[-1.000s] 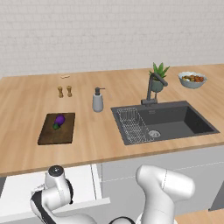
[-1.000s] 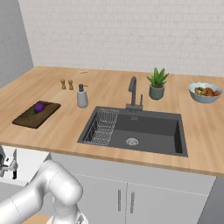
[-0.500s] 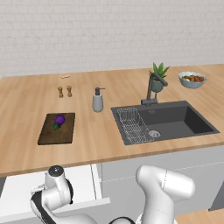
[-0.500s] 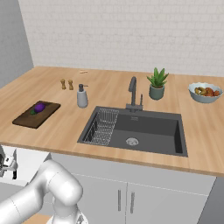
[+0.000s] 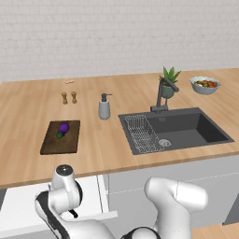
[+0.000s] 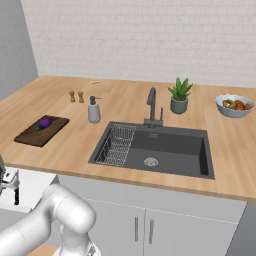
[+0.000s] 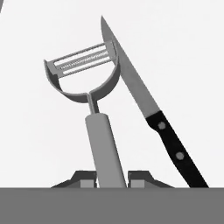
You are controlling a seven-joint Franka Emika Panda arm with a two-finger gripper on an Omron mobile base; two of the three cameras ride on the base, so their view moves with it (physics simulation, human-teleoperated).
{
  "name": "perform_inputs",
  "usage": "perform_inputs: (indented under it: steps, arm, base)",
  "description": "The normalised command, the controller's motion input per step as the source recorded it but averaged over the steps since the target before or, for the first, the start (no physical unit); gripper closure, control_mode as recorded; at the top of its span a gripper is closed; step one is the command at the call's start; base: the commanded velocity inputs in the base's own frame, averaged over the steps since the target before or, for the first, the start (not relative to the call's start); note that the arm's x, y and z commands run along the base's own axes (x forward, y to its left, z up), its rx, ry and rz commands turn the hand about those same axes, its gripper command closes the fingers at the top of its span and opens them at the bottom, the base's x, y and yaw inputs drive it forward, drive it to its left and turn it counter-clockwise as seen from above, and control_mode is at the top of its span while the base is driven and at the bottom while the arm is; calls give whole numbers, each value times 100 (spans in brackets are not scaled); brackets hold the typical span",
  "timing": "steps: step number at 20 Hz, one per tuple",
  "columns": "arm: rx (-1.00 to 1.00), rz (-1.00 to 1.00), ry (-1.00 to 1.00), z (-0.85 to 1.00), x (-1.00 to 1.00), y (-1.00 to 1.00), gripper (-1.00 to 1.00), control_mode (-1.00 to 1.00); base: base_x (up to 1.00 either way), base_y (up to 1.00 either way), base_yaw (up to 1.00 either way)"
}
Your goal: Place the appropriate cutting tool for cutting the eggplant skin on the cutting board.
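- Left base view: a light wooden surface [image 5: 121, 144] is shown along a white brick wall.
- The cutting board [image 5: 60, 142], dark brown and flat, is placed at the left of the surface; the eggplant [image 5: 63, 129], purple with a green cap, is lying on its far half.
- A pair of small shakers [image 5: 69, 97] and a grey soap dispenser [image 5: 104, 107] are set behind and right of the board.
- A dark sink [image 5: 175, 131] with a wire rack [image 5: 142, 135] in its left part, a tap [image 5: 162, 95], a potted plant [image 5: 169, 82] and a bowl of fruit [image 5: 205, 85] are ranged to the right.
- An open white drawer [image 5: 23, 207] is seen below the surface edge, with the arm reaching down into it.
- Right base view: the same items are seen from the other side, the board at far left and the bowl at far right.
- The gripper [image 6: 9, 186] is seen at the left edge, low, over the drawer's white interior.
- Hand view: the peeler [image 7: 89, 105], silvery grey, is held above the white drawer floor, head away from the camera.
- Its handle is seen passing between the fingers [image 7: 141, 178], which are closed against it on both sides.
- The knife [image 7: 151, 111], black-handled, is laid just right of the peeler, its blade beneath the peeler's head.
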Motion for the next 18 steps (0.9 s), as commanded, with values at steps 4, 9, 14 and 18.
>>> perform_inputs:
  steps: [4,9,14,18]
  arm:
    - [1,2,0,22,-6,-10,100,-100]
    - [1,0,0,13,-26,0,100,-100]
    - [2,0,0,60,-48,0,100,-100]
    - [0,0,0,9,-13,0,100,-100]
  base:
    - [0,0,0]
    - [0,0,0]
    - [0,0,0]
    - [0,0,0]
